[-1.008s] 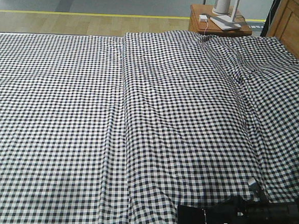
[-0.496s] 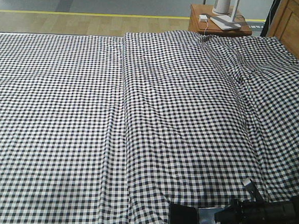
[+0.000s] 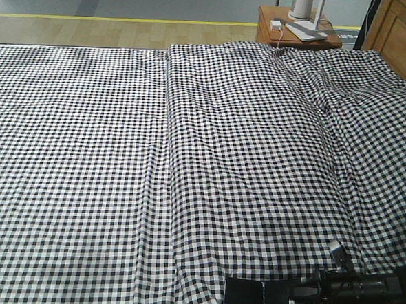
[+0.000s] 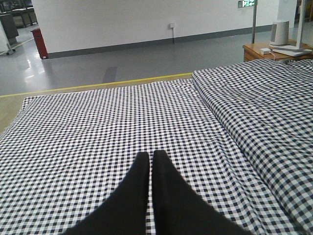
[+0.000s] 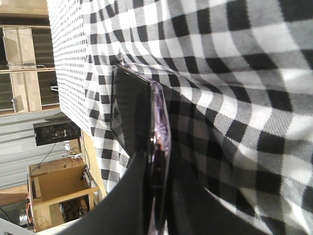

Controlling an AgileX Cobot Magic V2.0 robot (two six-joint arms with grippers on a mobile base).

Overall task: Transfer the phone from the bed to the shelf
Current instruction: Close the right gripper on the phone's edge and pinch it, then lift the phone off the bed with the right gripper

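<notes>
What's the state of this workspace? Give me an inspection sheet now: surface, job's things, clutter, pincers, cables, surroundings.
Surface: bed with a wrinkled checked sheet and a ridge running down it.
Job's things: phone at the bed's near edge, clamped edge-on; wooden shelf units show beyond the bed, but which one is the target cannot be told.
Clutter: nothing seen on the sheet.
Pincers: right pincer shut on the phone; left pincer shut, empty, above the sheet.
Cables: white charger with its cord on the bedside table.
Surroundings: wooden headboard, white appliance, yellow floor line.
</notes>
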